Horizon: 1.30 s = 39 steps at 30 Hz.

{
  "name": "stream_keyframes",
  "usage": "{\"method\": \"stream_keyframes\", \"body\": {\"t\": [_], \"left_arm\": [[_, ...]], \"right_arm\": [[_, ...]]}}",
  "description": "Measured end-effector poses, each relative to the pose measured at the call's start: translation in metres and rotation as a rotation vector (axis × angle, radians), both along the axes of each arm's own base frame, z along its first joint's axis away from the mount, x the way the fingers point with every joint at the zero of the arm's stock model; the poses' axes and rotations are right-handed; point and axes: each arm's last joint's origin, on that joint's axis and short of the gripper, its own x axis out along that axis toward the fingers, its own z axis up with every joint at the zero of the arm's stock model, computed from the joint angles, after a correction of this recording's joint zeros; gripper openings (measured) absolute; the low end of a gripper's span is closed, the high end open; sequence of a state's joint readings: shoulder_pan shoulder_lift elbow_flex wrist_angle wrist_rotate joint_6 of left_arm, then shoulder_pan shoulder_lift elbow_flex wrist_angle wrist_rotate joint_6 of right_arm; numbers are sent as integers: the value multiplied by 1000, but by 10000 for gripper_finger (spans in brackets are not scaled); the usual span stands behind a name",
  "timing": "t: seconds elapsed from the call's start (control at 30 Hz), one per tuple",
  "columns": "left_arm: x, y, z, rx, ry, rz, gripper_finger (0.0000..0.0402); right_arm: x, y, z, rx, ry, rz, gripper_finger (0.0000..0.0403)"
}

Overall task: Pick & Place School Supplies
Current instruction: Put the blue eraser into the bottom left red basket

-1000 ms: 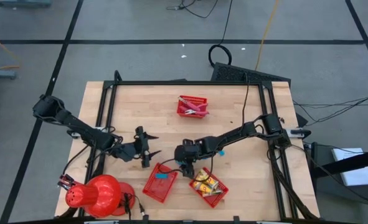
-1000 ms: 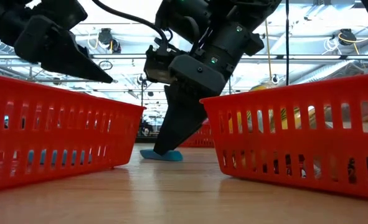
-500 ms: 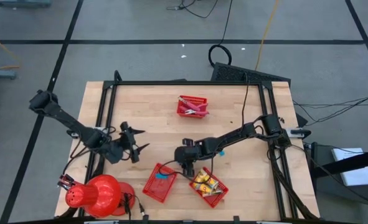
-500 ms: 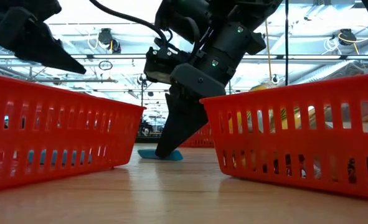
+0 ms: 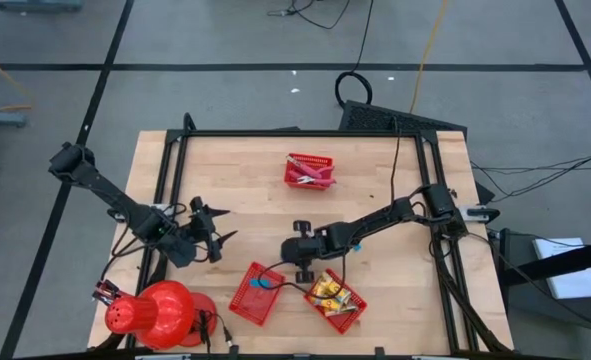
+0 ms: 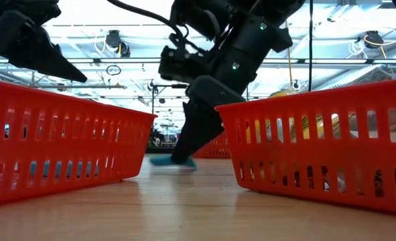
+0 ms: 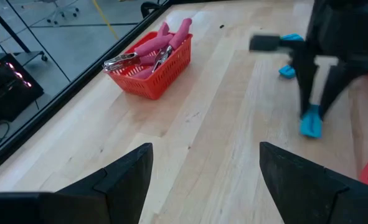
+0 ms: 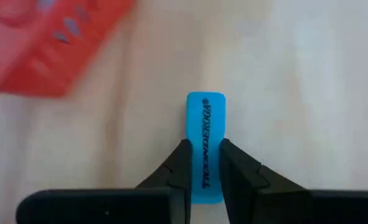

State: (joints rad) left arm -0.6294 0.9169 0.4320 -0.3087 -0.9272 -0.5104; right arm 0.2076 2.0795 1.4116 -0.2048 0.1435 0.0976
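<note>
A light-blue block (image 8: 205, 118) with dark print is just off the wooden table between two red mesh baskets, and my right gripper (image 8: 204, 146) is shut on it. The low view shows the same block (image 6: 173, 161) under the slanted fingers. Another blue piece (image 7: 287, 70) lies on the table just beyond it. My left gripper (image 7: 205, 146) hovers open above the table's left part (image 5: 213, 235), with nothing between its fingers. My right gripper pinches the block's two long sides (image 8: 205, 163) between its two fingers, at the end nearest the wrist. The fingers come slanting down from above and lie along the block, whose other end juts past the fingertips. The block is just clear of the table.
Near the front edge stand one red basket (image 5: 256, 293) with blue pieces and one (image 5: 335, 300) with yellow pieces. A third basket (image 5: 309, 170) with pink-handled tools sits at the back. A big red dome (image 5: 155, 315) stands at the front left corner.
My right gripper has shut on the light-blue block, staying over the same spot between the two front baskets. My left gripper has drawn back toward the table's left edge, still open.
</note>
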Motion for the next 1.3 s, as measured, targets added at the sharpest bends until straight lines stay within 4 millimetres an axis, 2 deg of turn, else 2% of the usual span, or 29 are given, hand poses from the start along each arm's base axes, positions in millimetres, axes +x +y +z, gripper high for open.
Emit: {"method": "stream_keyframes", "body": {"t": [0.33,0.43,0.63,0.77,1.03,1.2,1.23,1.3], "left_arm": [[0,0,0,-4,2,3,294],[0,0,0,-5,1,4,294],[0,0,0,3,-13,20,294],[0,0,1,4,-17,23,294],[2,-1,4,2,-49,20,294],[2,-1,4,-2,-52,21,294],[2,-1,4,-2,-52,21,294],[2,-1,4,-2,-52,21,294]], "right_arm": [[-7,-2,56,-86,-159,-1,42],[-7,7,72,-75,-247,61,41],[-7,40,87,120,-385,294,41],[-1,50,76,176,-401,339,41],[13,48,33,212,-350,317,40],[15,44,36,221,-366,298,40],[15,44,37,217,-375,302,46],[16,45,37,223,-385,301,84]]}}
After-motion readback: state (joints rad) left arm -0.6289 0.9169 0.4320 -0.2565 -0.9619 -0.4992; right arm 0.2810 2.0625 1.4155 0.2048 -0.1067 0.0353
